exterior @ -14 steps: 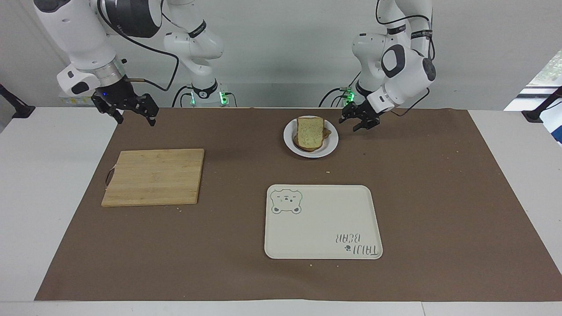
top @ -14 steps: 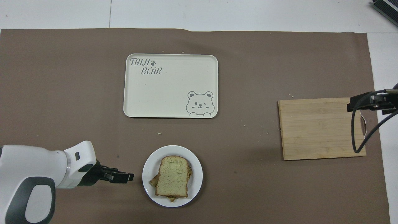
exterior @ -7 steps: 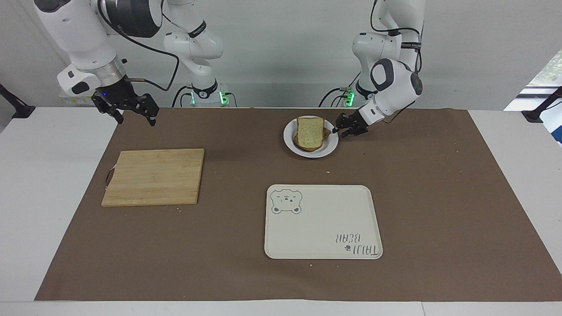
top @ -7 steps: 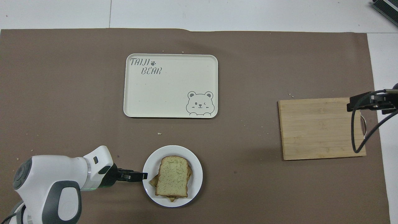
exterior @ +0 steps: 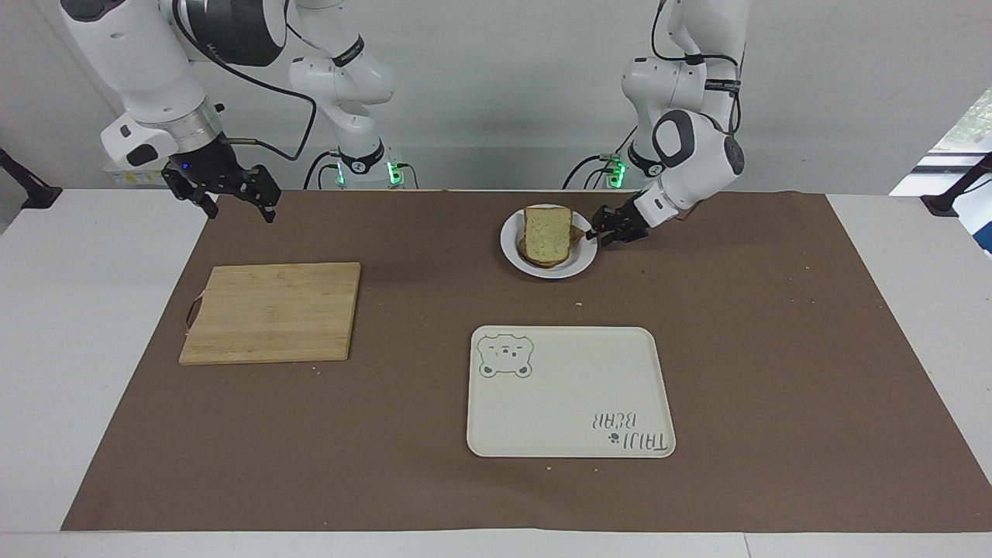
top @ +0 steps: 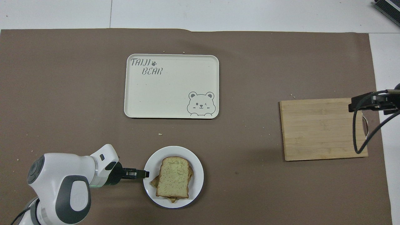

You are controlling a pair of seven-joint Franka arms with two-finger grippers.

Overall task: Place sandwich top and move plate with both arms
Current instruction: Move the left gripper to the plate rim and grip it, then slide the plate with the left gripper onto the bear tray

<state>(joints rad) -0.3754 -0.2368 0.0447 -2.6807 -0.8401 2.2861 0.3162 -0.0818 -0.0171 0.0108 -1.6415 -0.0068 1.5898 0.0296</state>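
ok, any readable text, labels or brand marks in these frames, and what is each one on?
"TAIJI BEAR": printed in one corner of the cream tray, with a paw mark after "TAIJI"; it reads upside down in the facing view.
A bear face drawing sits in the opposite corner, without words.
Nothing readable on the cutting board, plate or arms.

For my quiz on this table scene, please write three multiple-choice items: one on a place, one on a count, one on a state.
1. Where is the pale bread slice?
A. on the small round white plate
B. on the cream rectangular bear tray
C. on the wooden cutting board

2. How many things lie on the bear tray?
A. two
B. none
C. one

3. The left hand is:
A. over the cutting board
B. over the tray
C. at the plate's rim

Key: 1 A, bread tops the stack on the plate. 2 B, tray surface bare. 3 C, fingertips reach the rim.
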